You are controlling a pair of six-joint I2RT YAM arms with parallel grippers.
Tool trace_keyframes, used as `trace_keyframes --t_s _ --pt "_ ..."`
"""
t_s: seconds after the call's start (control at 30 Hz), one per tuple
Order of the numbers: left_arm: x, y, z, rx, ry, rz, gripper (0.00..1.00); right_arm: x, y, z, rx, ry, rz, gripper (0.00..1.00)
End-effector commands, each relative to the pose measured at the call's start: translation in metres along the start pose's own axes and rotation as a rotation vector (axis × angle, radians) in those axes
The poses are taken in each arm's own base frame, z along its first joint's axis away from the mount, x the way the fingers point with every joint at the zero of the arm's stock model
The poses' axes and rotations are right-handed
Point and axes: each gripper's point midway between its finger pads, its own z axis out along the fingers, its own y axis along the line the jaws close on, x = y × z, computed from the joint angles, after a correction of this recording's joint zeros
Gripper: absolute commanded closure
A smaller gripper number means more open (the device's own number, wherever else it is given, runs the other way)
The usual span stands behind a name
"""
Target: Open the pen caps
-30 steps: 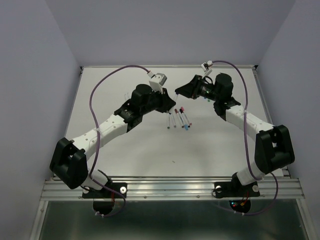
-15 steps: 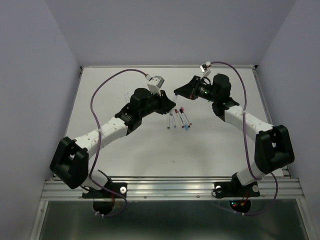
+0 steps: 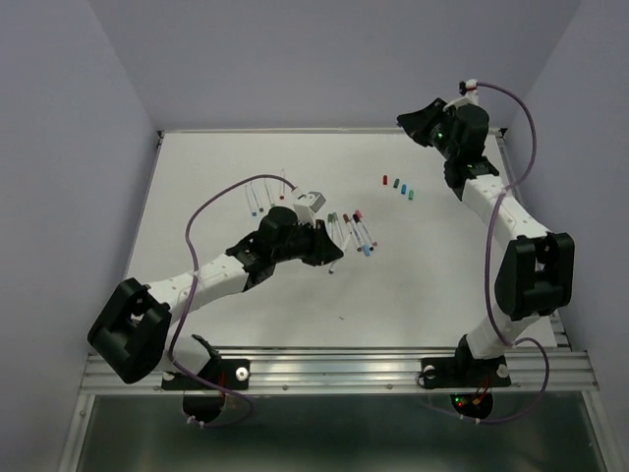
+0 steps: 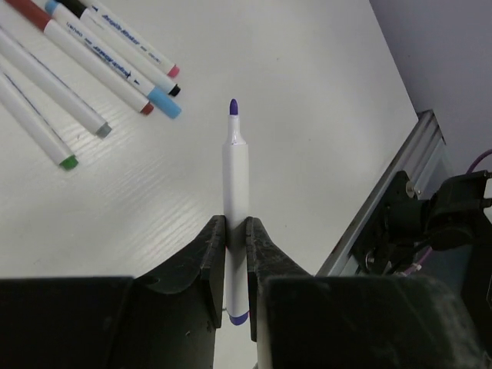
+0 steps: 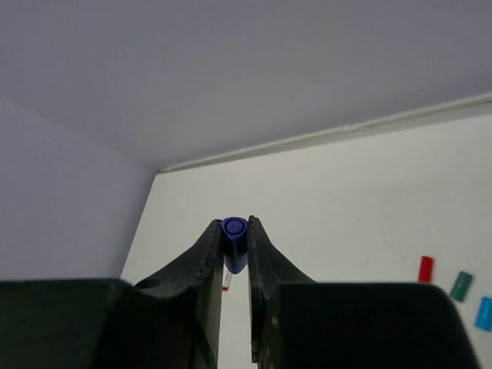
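Note:
My left gripper (image 4: 235, 227) is shut on a white pen (image 4: 235, 165) whose bare purple tip points away from it, well above the table. In the top view this gripper (image 3: 330, 256) sits near the middle of the table. My right gripper (image 5: 234, 228) is shut on a small dark-blue pen cap (image 5: 234, 240), open end towards the camera. It is raised at the back right (image 3: 410, 119). Four loose caps lie below it: red (image 5: 425, 268), dark green (image 5: 461, 285), blue and light green. They also show in the top view (image 3: 397, 186).
Several capped pens (image 3: 356, 229) lie side by side just right of the left gripper; they also show in the left wrist view (image 4: 100, 54). More pens (image 3: 259, 195) lie at the back left. The table's metal front rail (image 4: 384, 200) is well in front of the left gripper.
The two grippers met at the table's middle back; now they are apart. The right arm has swung up to the back right with the cap. The left arm has drawn nearer with the uncapped pen.

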Motion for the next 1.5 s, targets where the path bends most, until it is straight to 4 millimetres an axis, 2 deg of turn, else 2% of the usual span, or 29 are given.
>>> trace_keyframes --t_s 0.0,0.03,0.07,0.1,0.17,0.2,0.23,0.27,0.3,0.33,0.4,0.43,0.47,0.5,0.53,0.57,0.6,0.67,0.77,0.8,0.93,1.17,1.47 --pt "-0.003 -0.008 -0.006 0.026 -0.006 -0.015 1.0 -0.041 0.002 0.009 -0.008 -0.115 -0.062 0.99" --pt "-0.004 -0.008 -0.006 0.02 -0.01 -0.011 1.0 -0.041 0.002 0.01 -0.011 -0.11 -0.076 0.99" --pt "-0.006 0.0 -0.006 -0.028 -0.015 -0.019 1.0 -0.035 -0.006 0.011 0.027 -0.076 -0.075 0.99" --pt "-0.007 0.004 -0.004 -0.052 -0.018 -0.02 1.0 -0.038 -0.008 0.013 0.042 -0.07 -0.114 0.99" --pt "-0.026 0.009 -0.003 -0.12 -0.055 -0.012 1.0 -0.023 -0.032 0.018 0.122 -0.012 -0.132 0.99" --pt "-0.026 0.034 -0.004 -0.248 -0.056 -0.027 1.0 -0.008 -0.046 0.016 0.163 0.046 -0.167 0.99" --pt "-0.043 0.036 -0.004 -0.291 -0.084 -0.026 1.0 0.002 -0.062 0.018 0.213 0.078 -0.174 0.99" --pt "-0.038 0.06 -0.005 -0.407 -0.058 -0.044 1.0 0.02 -0.079 0.012 0.272 0.143 -0.174 0.99" --pt "-0.046 0.078 -0.009 -0.485 -0.072 -0.06 1.0 0.028 -0.092 0.01 0.31 0.175 -0.199 0.99" --pt "-0.061 0.083 -0.01 -0.523 -0.098 -0.084 1.0 0.041 -0.117 0.005 0.411 0.205 -0.197 0.99" --pt "-0.063 0.111 -0.013 -0.626 -0.086 -0.123 1.0 0.053 -0.138 -0.002 0.483 0.229 -0.212 0.99" --pt "-0.075 0.122 -0.016 -0.656 -0.108 -0.144 1.0 0.056 -0.15 -0.006 0.534 0.227 -0.218 0.98" --pt "-0.078 0.13 -0.018 -0.687 -0.114 -0.156 1.0 0.063 -0.166 -0.013 0.598 0.233 -0.23 0.98" --pt "-0.074 0.147 -0.018 -0.747 -0.094 -0.162 1.0 0.066 -0.173 -0.016 0.628 0.242 -0.24 0.97" --pt "-0.086 0.15 -0.017 -0.759 -0.107 -0.165 1.0 0.069 -0.181 -0.018 0.658 0.248 -0.247 0.96" --pt "-0.091 0.164 -0.023 -0.804 -0.107 -0.183 1.0 0.074 -0.193 -0.022 0.71 0.262 -0.255 0.95" --pt "-0.098 0.174 -0.019 -0.826 -0.11 -0.192 1.0 0.076 -0.199 -0.024 0.738 0.271 -0.264 0.94" --pt "-0.107 0.193 -0.023 -0.887 -0.118 -0.206 1.0 0.08 -0.213 -0.029 0.801 0.286 -0.277 0.93" --pt "-0.123 0.213 -0.021 -0.962 -0.137 -0.202 1.0 0.092 -0.231 -0.034 0.864 0.313 -0.288 0.93" --pt "-0.121 0.223 -0.02 -0.989 -0.122 -0.202 1.0 0.096 -0.236 -0.033 0.87 0.326 -0.292 0.93" --pt "-0.138 0.235 -0.019 -1.01 -0.139 -0.209 1.0 0.104 -0.247 -0.031 0.904 0.348 -0.294 0.91" --pt "-0.14 0.259 -0.031 -1.062 -0.136 -0.238 1.0 0.114 -0.263 -0.042 0.978 0.368 -0.302 0.89" --pt "-0.138 0.271 -0.036 -1.085 -0.134 -0.261 1.0 0.118 -0.26 -0.037 0.951 0.38 -0.278 0.73"
